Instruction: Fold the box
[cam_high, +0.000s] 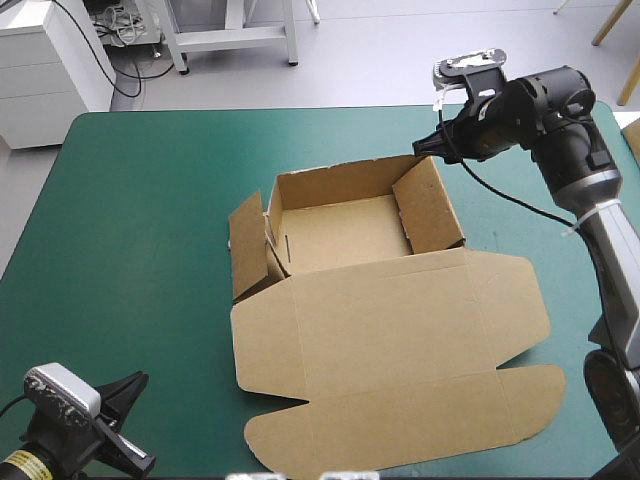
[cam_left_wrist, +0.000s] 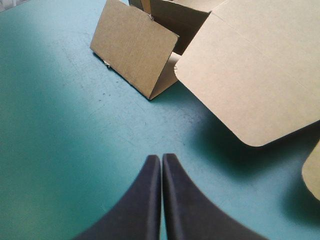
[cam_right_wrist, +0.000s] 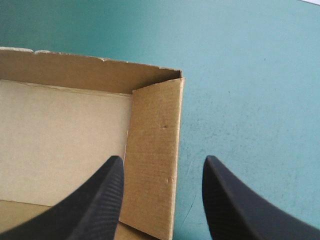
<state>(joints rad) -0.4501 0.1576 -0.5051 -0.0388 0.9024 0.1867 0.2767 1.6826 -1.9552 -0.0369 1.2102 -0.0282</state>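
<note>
Teal-green cover (cam_high: 130, 200) carried the brown box (cam_high: 340, 235) at mid-table, an open tray with its lid (cam_high: 400, 340) flat toward the near edge. Its right wall (cam_right_wrist: 152, 150) stood below the right gripper's (cam_right_wrist: 162, 160) half-open fingers; a skewed pinch might buckle it or shove the tray. The left gripper (cam_left_wrist: 161, 159), fingers pressed together, hung clear of the splayed left flap (cam_left_wrist: 132, 47).

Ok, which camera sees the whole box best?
The high view: the box shows whole, tray open, lid flat. The left wrist view catches only a leaning side flap and lid corner; the right wrist view, just one tray corner by the right gripper.
</note>
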